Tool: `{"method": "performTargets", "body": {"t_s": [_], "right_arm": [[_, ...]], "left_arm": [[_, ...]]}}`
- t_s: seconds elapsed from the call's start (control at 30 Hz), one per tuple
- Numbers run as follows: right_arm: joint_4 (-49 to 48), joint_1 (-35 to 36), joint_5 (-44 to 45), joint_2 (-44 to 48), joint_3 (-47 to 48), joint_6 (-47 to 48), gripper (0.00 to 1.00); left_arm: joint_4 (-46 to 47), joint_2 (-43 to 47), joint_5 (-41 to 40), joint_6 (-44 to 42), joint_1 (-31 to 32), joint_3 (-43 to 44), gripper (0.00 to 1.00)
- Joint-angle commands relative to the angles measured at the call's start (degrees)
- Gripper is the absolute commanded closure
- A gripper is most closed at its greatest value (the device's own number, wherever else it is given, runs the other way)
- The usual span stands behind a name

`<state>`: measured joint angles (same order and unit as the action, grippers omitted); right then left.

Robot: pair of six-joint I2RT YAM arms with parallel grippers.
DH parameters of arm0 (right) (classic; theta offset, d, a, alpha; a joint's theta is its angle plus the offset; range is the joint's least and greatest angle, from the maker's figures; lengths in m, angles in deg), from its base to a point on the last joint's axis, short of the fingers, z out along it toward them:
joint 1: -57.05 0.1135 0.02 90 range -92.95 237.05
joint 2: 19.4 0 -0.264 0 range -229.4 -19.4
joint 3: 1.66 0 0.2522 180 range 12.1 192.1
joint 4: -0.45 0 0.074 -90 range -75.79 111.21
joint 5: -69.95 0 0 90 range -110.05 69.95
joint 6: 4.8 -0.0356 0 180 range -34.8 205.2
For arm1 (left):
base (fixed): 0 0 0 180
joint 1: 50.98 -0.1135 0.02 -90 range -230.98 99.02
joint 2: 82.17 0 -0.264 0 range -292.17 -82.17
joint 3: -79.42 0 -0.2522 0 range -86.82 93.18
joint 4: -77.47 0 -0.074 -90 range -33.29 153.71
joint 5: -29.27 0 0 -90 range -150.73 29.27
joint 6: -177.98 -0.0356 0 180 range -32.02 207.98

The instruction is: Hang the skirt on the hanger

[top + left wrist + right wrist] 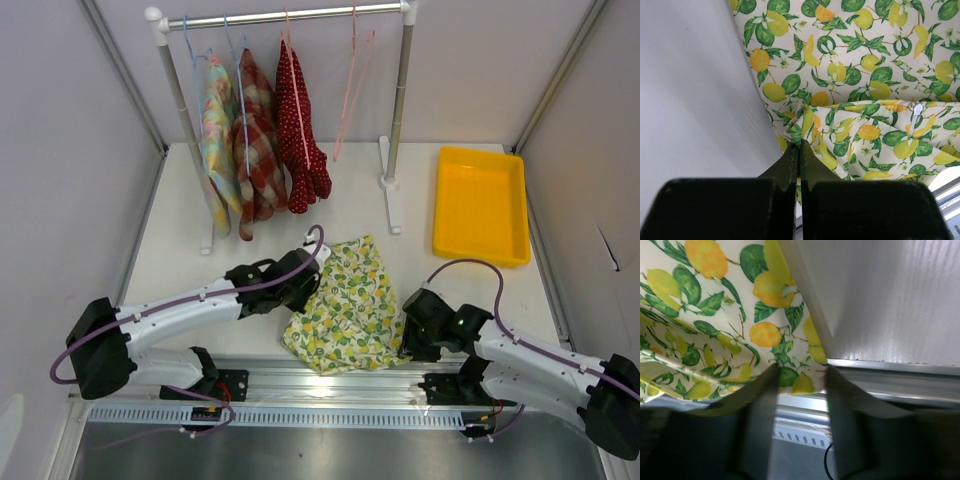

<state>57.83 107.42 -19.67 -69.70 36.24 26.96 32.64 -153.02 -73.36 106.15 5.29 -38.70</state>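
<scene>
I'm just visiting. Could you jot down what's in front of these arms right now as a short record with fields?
Cloth: lemon-print skirt, rumpled on the white table
Left claw: shut on the skirt's edge
Right claw: open, fingers either side of the skirt's near corner
Rack: three garments hanging, one pink hanger bare
Far right: yellow tray

The left arm and right arm are white shells with black joints. 1 purple cable runs along each; the fingers are black.
</scene>
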Motion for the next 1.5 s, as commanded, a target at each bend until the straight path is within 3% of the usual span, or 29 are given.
{"method": "performTargets", "body": {"t_s": [0.0,0.03,0.07,0.13,0.27,0.4,0.6,0.93,1.13,1.33,1.4,1.47], "right_arm": [[-3.4,0.3,-2.0,2.0,-0.9,-4.1,0.64],[-3.3,0.1,-1.8,2.3,-0.2,-4.3,0.72],[-3.1,-0.2,-1.6,2.7,0.7,-4.2,0.88],[-1.3,-1.5,-0.5,3.8,3.4,-2.6,0.94],[4.9,-6.1,4.1,4.8,18.5,3.6,1.0],[10.9,-10.7,6.7,4.2,33.7,10.1,1.0],[14.5,-11.0,10.7,2.6,51.8,16.1,1.0],[14.8,-10.9,12.4,2.3,68.4,21.5,1.0],[16.2,-11.0,11.5,0.2,70.7,21.4,1.0],[16.7,-12.0,13.7,-6.2,64.3,21.8,1.0],[13.4,-14.8,8.2,-8.3,58.7,23.0,1.0],[6.7,-21.6,1.6,-10.4,53.5,23.7,1.0]], "left_arm": [[2.0,2.6,1.2,1.1,-0.3,-0.4,1.0],[1.7,3.0,1.1,1.1,-0.3,-0.1,1.0],[1.5,3.6,1.5,0.8,-0.3,0.2,1.0],[0.7,5.5,2.1,0.6,-0.3,1.4,1.0],[-1.6,10.3,3.3,-0.8,-0.3,4.7,1.0],[-4.7,15.6,3.7,-2.4,-0.2,8.4,1.0],[-6.9,26.7,6.5,-5.6,-0.2,10.5,1.0],[-8.6,38.6,6.0,-5.3,-0.3,17.6,1.0],[-13.4,39.0,6.1,-3.1,-0.3,21.6,1.0],[-20.3,31.8,-3.8,1.0,-0.4,23.1,1.0],[-18.3,27.7,-4.1,0.6,-2.8,20.4,1.0],[-14.6,24.2,2.8,0.0,-8.4,16.2,1.0]]}}
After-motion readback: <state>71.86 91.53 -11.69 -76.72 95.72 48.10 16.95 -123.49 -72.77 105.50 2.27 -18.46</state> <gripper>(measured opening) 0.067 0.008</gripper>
